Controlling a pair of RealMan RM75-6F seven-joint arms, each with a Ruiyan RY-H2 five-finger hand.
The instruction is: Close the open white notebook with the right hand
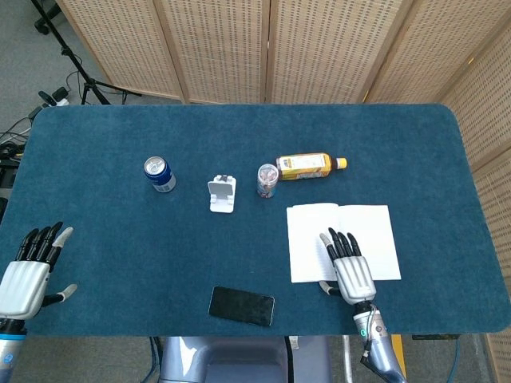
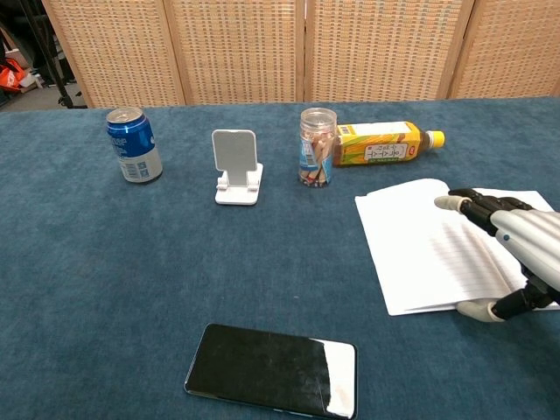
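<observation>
The white notebook [image 1: 315, 239] [image 2: 416, 245] lies open and flat on the blue table [image 1: 239, 128], right of centre near the front edge. My right hand [image 1: 350, 268] [image 2: 516, 241] rests palm down over its middle, fingers stretched out towards the back. Its thumb [image 2: 477, 308] touches the front edge of the pages. The hand holds nothing. My left hand [image 1: 28, 270] hovers by the front left edge with fingers apart and empty; the chest view does not show it.
A blue can [image 1: 160, 175] [image 2: 134, 144], a white phone stand [image 1: 223, 194] [image 2: 237, 166], a clear jar [image 1: 267, 180] [image 2: 317, 147] and a lying yellow bottle [image 1: 307, 166] [image 2: 381, 143] line the table's middle. A black phone [image 1: 241, 305] [image 2: 271, 368] lies front centre.
</observation>
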